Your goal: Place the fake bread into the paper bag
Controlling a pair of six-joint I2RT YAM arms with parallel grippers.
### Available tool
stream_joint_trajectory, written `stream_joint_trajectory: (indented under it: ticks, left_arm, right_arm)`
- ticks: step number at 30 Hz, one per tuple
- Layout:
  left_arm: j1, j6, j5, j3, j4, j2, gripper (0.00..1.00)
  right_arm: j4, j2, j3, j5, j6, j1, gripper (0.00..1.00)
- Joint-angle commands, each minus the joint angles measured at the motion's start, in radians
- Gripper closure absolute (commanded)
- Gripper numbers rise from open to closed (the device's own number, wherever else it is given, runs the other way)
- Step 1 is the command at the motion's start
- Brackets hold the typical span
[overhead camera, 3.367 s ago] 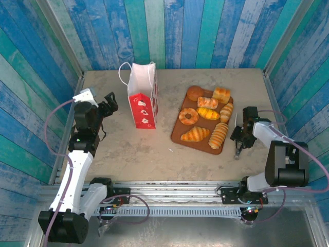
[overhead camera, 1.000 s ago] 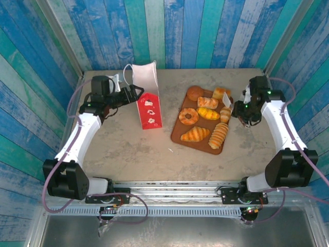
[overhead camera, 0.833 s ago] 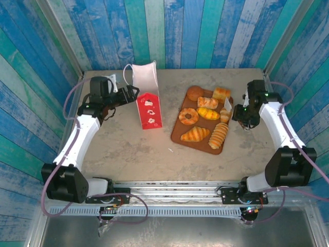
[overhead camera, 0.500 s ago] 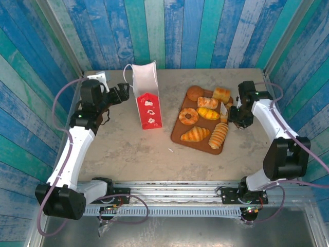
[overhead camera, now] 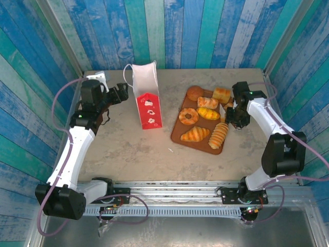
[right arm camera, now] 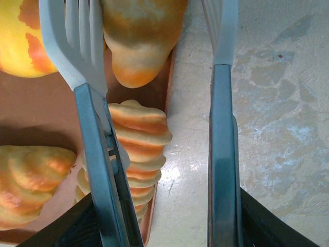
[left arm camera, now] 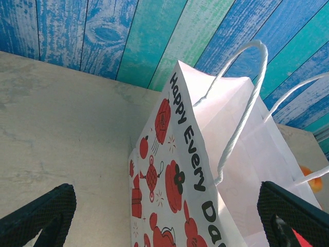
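Right claw (overhead camera: 230,115): jaws stood wide, straddling the tip of an oblong roll (right arm camera: 136,41) at the 3 o'clock edge of the tray (overhead camera: 176,135); a pair of tongs held.
Left claw (overhead camera: 120,93): spread wide and empty, just beside the 9 o'clock side of the paper bag (overhead camera: 149,110).
Fake bread (overhead camera: 207,114): every visible piece lay on the tray; the ridged horn (right arm camera: 136,149) and croissant (right arm camera: 31,180) sat beside the chosen roll.
Paper bag: upright at the tray's 9 o'clock, mouth open upward, red panel toward 6 o'clock.
Change noted: right claw had come in from the bare table (overhead camera: 133,149) at the tray's 4 o'clock; left claw had drawn back from the bag's rim.
Meaning: bag judged ready to receive; first pick imminent, no bread bagged.
Risk: one arm of the tongs hung outside the tray lip and could catch it on closing.
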Motion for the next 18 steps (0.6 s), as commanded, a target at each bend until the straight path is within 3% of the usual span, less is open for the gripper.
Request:
stream_joint_trajectory:
  ticks: [1, 10, 18]
  left_arm:
    - [-0.002, 0.022, -0.018, -0.010, 0.003, -0.015, 0.06]
    - [-0.001, 0.033, -0.043, -0.010, -0.012, -0.026, 0.06]
    - [-0.001, 0.039, -0.075, 0.011, -0.028, -0.049, 0.06]
  right_arm:
    - [0.007, 0.016, 0.030, 0.023, 0.007, 0.007, 0.45]
    - [0.015, 0.032, 0.030, 0.027, 0.007, 0.020, 0.52]
    - [0.014, 0.019, 0.023, 0.041, 0.010, 0.020, 0.70]
